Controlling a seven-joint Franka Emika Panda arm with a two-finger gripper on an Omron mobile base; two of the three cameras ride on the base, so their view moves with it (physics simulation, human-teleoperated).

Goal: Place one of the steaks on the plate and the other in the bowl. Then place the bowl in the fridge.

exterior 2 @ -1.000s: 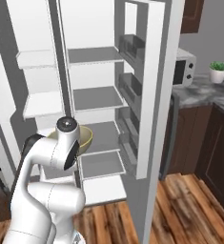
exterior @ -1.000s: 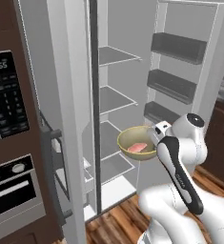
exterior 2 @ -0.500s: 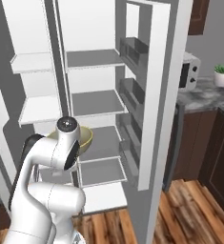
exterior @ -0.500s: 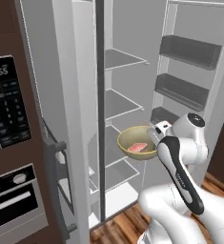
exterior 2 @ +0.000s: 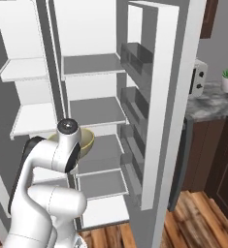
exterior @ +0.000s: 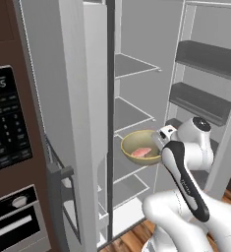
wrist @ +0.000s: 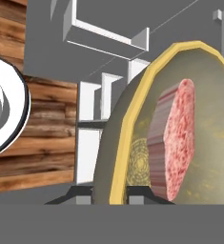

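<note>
The gripper [exterior: 158,141] was closed on the rim of the bowl [exterior: 139,148], holding it level in the air in front of the open fridge [exterior: 136,98], near the middle shelves [exterior 2: 96,111]. One steak [exterior: 142,152] lay inside the bowl. In the hand view the steak [wrist: 173,140] rested against the bowl's [wrist: 132,143] yellowish inner wall.

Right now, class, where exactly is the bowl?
The bowl is held in the gripper, a steak inside, before the open fridge's middle shelves.
</note>
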